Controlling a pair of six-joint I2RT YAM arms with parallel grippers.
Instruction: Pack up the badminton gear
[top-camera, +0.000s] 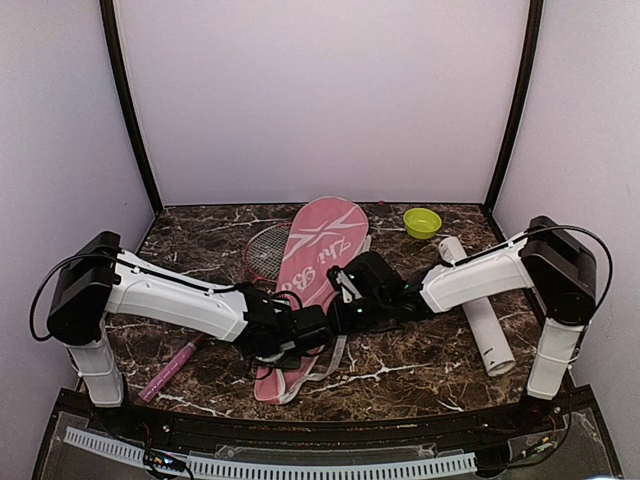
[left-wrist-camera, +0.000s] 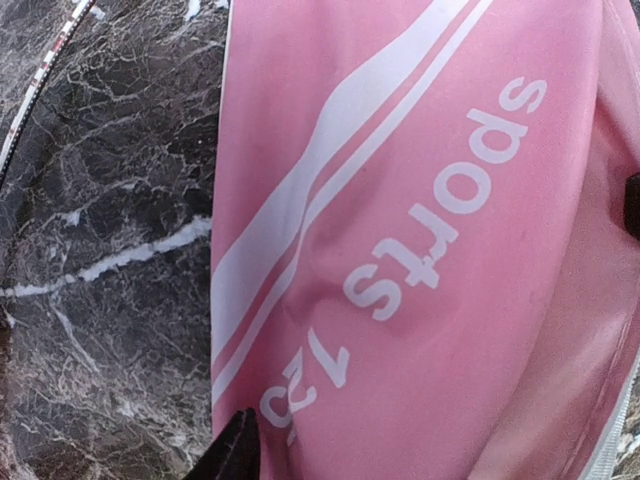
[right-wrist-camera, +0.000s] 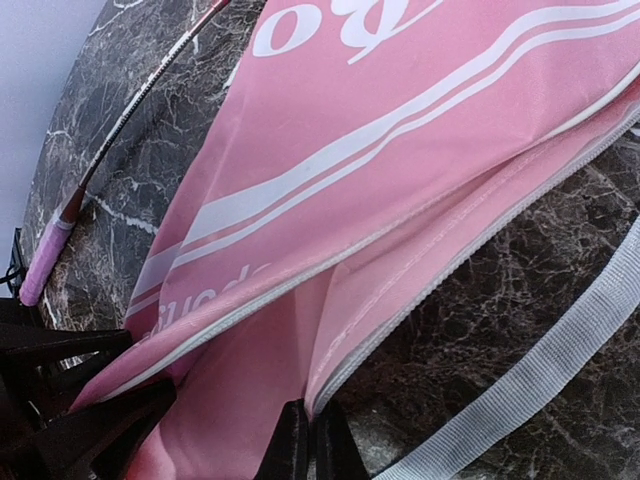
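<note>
The table (top-camera: 200, 240) is dark marble with white veins, and three pale walls close it at the back and the sides. In the middle lies the long pink racket cover (top-camera: 318, 250), made of smooth cloth with white stripes and letters; its wide round end points to the back wall. Both arms reach across its near half and hide it partly. The right claw (right-wrist-camera: 308, 430) is clenched on the white zipper edge of the cover and lifts it a little. The left claw (top-camera: 312, 330) has its fingers (left-wrist-camera: 235, 448) apart around the cover's near end; I cannot tell if they press it. On the right lies the tall white tube (top-camera: 480, 320), a plain cylinder that the right arm crosses. One thin racket (top-camera: 262, 255) lies left of the cover, its red head partly under the cover and its pink handle (top-camera: 170, 370) near the left arm's base. A small lime-green bowl (top-camera: 422, 222) stands at the back. A white woven strap (right-wrist-camera: 540, 370) lies beside the zipper.
</note>
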